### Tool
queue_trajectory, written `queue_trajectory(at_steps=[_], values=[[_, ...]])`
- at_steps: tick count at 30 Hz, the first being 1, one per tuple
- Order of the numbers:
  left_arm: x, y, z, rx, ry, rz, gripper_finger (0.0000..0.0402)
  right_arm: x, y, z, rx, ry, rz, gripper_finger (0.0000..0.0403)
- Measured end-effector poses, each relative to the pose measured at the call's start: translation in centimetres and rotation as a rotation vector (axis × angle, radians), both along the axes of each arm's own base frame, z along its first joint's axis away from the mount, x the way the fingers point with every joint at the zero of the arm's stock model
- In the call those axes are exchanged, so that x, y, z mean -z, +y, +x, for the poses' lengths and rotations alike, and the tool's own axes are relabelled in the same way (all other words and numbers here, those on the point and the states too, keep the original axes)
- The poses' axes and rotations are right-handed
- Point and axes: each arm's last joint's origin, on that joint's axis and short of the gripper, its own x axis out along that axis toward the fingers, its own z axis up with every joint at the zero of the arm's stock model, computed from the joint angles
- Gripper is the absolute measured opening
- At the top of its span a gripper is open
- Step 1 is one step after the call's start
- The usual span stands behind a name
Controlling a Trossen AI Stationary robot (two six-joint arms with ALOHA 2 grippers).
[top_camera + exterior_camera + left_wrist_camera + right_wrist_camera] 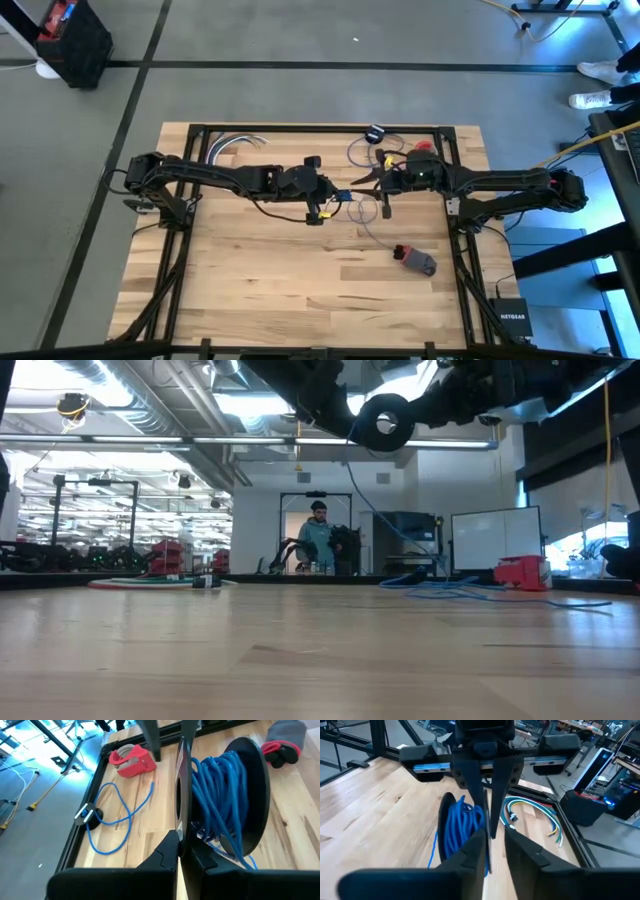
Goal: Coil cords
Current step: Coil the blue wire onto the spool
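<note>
A pale wooden table of butcher-block planks carries everything. Loose loops of the thin blue cord trail across its middle. A grey and red object lies nearer, right of centre. A bundle of pale cables rests at the far left.

A blue cord hangs from a raised black spool onto the table.

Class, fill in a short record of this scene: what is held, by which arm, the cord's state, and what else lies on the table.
held item: black spool wound with blue cord
left gripper: jaws shut on a spool flange
right gripper: at the spool, facing the left one
loose cord: lies in loops on the wooden table
nearby: red tape dispenser; grey and red object
</note>
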Motion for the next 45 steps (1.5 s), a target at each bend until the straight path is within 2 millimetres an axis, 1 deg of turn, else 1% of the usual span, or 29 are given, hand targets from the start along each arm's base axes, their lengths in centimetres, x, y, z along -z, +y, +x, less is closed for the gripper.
queue_trajectory(at_steps=[7,11,15,17,21,24,27,30,34,36,39,41,45], values=[[0.0,0.0,0.0,-0.002,-0.004,-0.002,0.0000,0.1,0.0,0.1,-0.003,0.009,-0.008,0.0010],[0.0,0.0,0.0,-0.005,-0.004,-0.006,0.0000,0.1,0.0,0.1,-0.005,0.006,-0.021,0.0012],[0.0,0.0,0.0,-0.021,-0.013,-0.030,0.0004,0.1,0.0,0.1,-0.005,0.005,-0.021,0.0005],[-0.1,0.1,0.0,-0.032,-0.016,-0.041,0.0018,0.1,0.0,0.1,0.005,0.003,-0.024,0.0006],[-1.0,0.2,-0.7,-0.054,-0.018,-0.057,0.0068,0.1,-0.2,0.1,0.052,0.004,-0.032,0.0004],[-2.1,0.2,-2.0,-0.072,-0.001,-0.052,0.0104,-0.1,-0.3,-0.2,0.112,0.000,-0.043,0.0004],[-2.7,0.0,-3.3,-0.111,0.001,-0.113,0.0124,-0.6,-0.4,-0.6,0.189,-0.015,-0.041,0.0003],[-1.0,-0.2,-3.5,-0.143,0.002,-0.165,0.0130,-1.1,-0.7,-1.0,0.290,-0.037,-0.046,0.0003],[3.3,-0.3,-2.9,-0.179,-0.005,-0.201,0.0131,-1.0,-0.9,-1.2,0.381,-0.027,-0.056,0.0002],[4.5,-0.2,-2.5,-0.220,-0.061,-0.217,0.0131,-1.0,-1.0,-1.2,0.426,-0.023,-0.066,0.0002],[5.3,0.2,-2.3,-0.338,-0.150,-0.220,0.0131,-0.9,-1.1,-1.3,0.451,-0.009,-0.072,0.0002],[5.7,0.5,-2.2,-0.397,-0.174,-0.234,0.0131,-0.9,-1.1,-1.3,0.451,-0.011,-0.073,0.0002],[6.0,0.8,-1.5,-0.401,-0.230,-0.267,0.0131,-0.9,-1.1,-1.3,0.449,-0.009,-0.080,0.0001]])
